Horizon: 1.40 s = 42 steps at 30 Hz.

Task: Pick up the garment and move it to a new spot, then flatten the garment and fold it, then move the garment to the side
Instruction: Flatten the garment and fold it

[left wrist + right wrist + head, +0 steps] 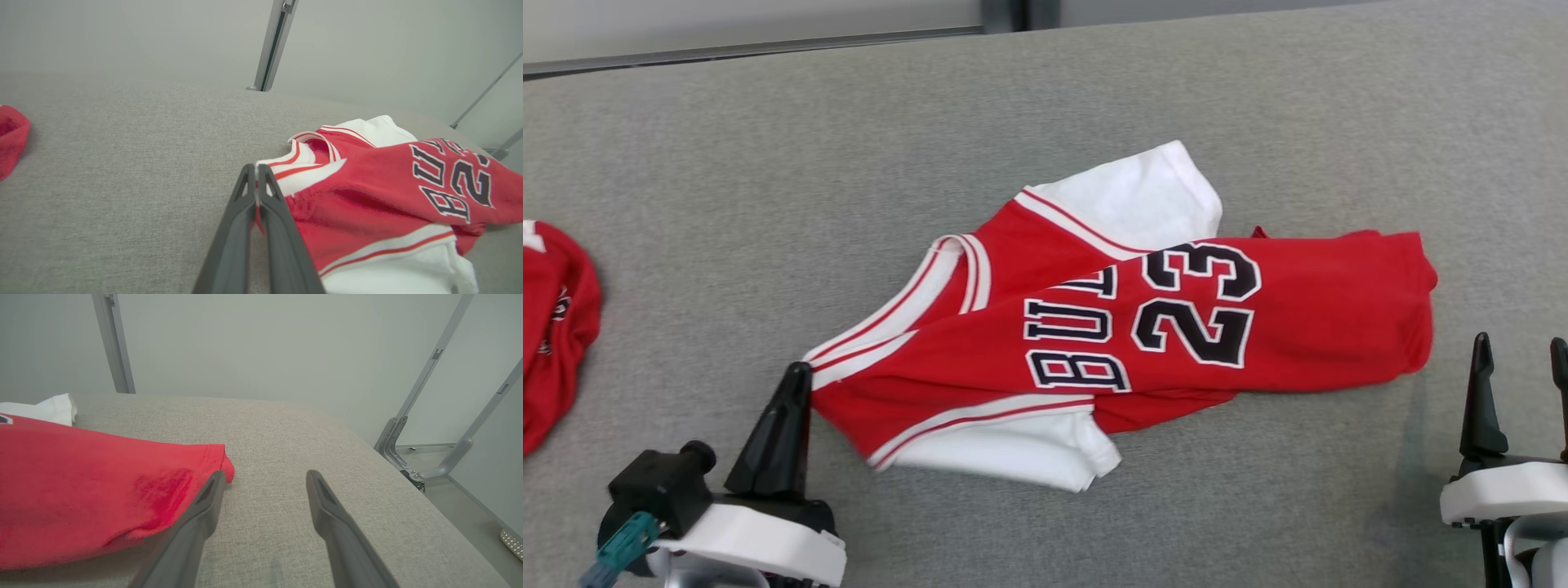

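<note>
Two long dark fingers of the left gripper (256,170), pressed together and clamped on the white-and-red striped shoulder trim of the red fabric basketball jersey (1298,327). Jersey details: black, white-edged number 23 and lettering, with white panels at its far and near sides. It lies rumpled and partly folded over itself at the middle of the grey woven tabletop (1094,98), the pinched corner at its left end. Of the right gripper (1521,347), the fingers stand wide apart with nothing between them; in the right wrist view one finger is just beside the jersey's red hem. One red crumpled garment (556,327) at the far left, well apart from the jersey. Several grey metal frame posts (114,343) behind the table, against a pale wall.
</note>
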Available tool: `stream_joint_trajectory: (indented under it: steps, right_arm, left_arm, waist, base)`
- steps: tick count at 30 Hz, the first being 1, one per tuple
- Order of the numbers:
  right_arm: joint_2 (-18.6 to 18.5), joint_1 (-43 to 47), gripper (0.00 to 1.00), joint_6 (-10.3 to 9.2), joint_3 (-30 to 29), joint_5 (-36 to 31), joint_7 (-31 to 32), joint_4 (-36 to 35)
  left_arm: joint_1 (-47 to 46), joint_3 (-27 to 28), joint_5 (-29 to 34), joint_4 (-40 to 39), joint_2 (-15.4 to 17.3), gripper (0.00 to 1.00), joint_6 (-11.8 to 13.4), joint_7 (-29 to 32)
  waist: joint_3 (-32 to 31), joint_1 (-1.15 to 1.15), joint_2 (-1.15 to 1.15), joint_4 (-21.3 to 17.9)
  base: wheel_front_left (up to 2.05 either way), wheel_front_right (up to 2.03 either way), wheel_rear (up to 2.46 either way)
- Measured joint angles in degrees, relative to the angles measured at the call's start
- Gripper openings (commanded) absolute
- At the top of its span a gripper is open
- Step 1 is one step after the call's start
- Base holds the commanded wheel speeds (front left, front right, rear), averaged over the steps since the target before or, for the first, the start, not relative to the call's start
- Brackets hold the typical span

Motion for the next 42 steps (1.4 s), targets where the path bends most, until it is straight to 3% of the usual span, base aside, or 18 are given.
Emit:
stream_joint_trajectory:
  steps: [7,11,14,15,16,17,23,31,37,42]
  right_arm:
    - [-0.05,0.01,1.0,0.0,1.59,0.14,0.0,1.89]
    - [-0.14,-0.29,1.0,0.01,2.89,0.73,0.0,2.75]
    - [-0.41,-0.16,1.0,0.0,6.17,3.2,0.0,3.18]
    - [-0.43,0.08,1.0,0.01,7.77,4.1,0.0,3.34]
    - [-0.52,0.46,1.0,0.01,9.57,5.2,0.0,3.49]
    - [-0.73,0.99,1.0,0.01,11.14,6.33,0.0,3.55]
    - [-1.2,3.33,1.0,0.01,17.72,12.06,0.0,3.35]
    - [-2.58,4.1,1.0,0.0,19.64,15.07,0.0,3.13]
    - [-3.53,3.83,1.0,0.0,19.48,14.67,0.0,2.75]
    - [-3.71,3.36,1.0,0.0,19.59,14.58,0.0,2.56]
  left_arm:
    - [0.13,2.53,1.15,-0.75,0.44,0.0,2.27,-2.99]
    - [-3.99,2.85,3.68,1.2,1.34,0.0,2.42,-4.9]
    - [-8.83,2.57,4.12,4.35,-0.32,0.04,1.81,-6.82]
    - [-9.59,2.4,4.19,5.34,-0.56,0.35,1.79,-7.01]
    - [-10.02,2.36,4.52,6.25,-0.65,0.8,1.76,-7.26]
    - [-10.23,2.44,4.72,6.8,-0.87,1.0,1.83,-7.48]
    - [-8.09,2.08,6.8,6.25,-2.56,1.0,2.85,-8.86]
    - [0.35,-6.01,11.11,2.04,-4.59,1.0,1.08,-8.94]
    - [0.37,-11.61,12.49,6.08,-2.14,1.0,-2.61,-0.64]
    - [-1.92,-13.22,10.74,9.84,-3.21,1.0,-4.44,3.81]
  waist:
    - [-0.5,0.0,0.0,3.48]
    - [-0.4,0.0,0.0,4.08]
    - [-0.11,0.0,0.0,4.56]
    - [-0.06,0.0,0.0,4.6]
    - [-0.03,0.0,0.0,4.57]
    - [0.0,0.0,0.0,4.53]
    - [0.46,0.0,0.0,4.77]
    - [0.54,0.0,0.0,6.05]
    - [1.15,0.0,0.0,6.83]
    - [1.64,0.0,0.0,6.28]
  base:
    - [0.0,0.0,0.0]
    - [0.0,0.0,0.0]
    - [0.0,0.0,0.0]
    - [0.0,0.0,0.0]
    - [0.0,0.0,0.0]
    - [0.0,0.0,0.0]
    - [0.0,0.0,0.0]
    - [0.0,0.0,0.0]
    - [0.0,0.0,0.0]
    - [0.0,0.0,0.0]
